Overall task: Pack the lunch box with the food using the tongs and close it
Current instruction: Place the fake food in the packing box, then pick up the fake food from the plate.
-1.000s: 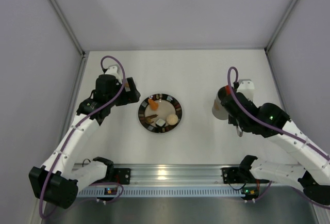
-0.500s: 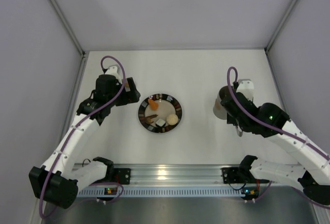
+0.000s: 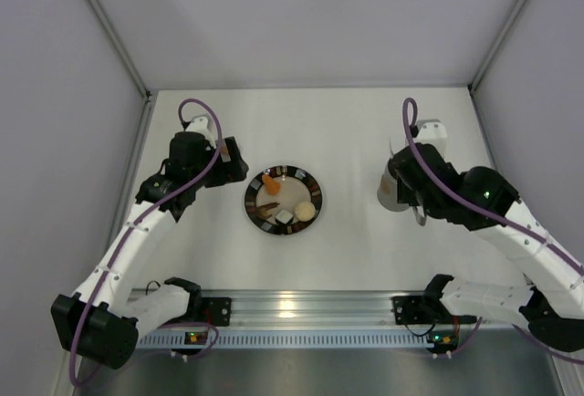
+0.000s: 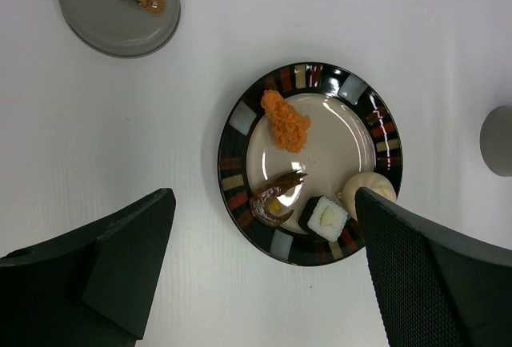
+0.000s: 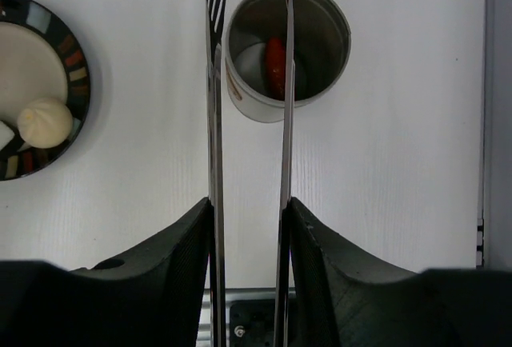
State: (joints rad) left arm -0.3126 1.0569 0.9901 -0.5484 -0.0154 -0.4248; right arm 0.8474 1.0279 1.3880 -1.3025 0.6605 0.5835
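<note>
Right side of worktop [image 5: 392, 187]: box [image 5: 330, 55] stands upright and open, with a red piece [image 5: 276, 67] inside and something pale beside it that I cannot make out.
Tongs [image 5: 214, 195]: reach out over the box, one tip above its mouth and the forked tip just outside the rim.
Right pincer [image 5: 249, 207]: pinching the tongs across both arms, part squeezed; tips apart with nothing between them.
Left pincer [image 4: 262, 199]: spread wide above the plate, holding nothing.
Plate [image 4: 232, 151]: left of the box, well apart. It carries an orange piece [image 4: 286, 119], a brown one [image 4: 276, 199], a white-and-black roll [image 4: 324, 215] and a cream bun [image 4: 364, 191].
Lid [image 4: 118, 7]: flat on the worktop, apart from the plate, strap up.
Food, handling: probably light and soft. The round bun may roll or squirt free, so take it across its middle with a gentle squeeze.
Tongs, handling: thin, springy, slick metal, so they could twist in the grip.
Box, handling: likely light and tall, and may tip if the forked tip catches the rim.
Lid, handling: thin and flat, so the strap looks the best hold.
</note>
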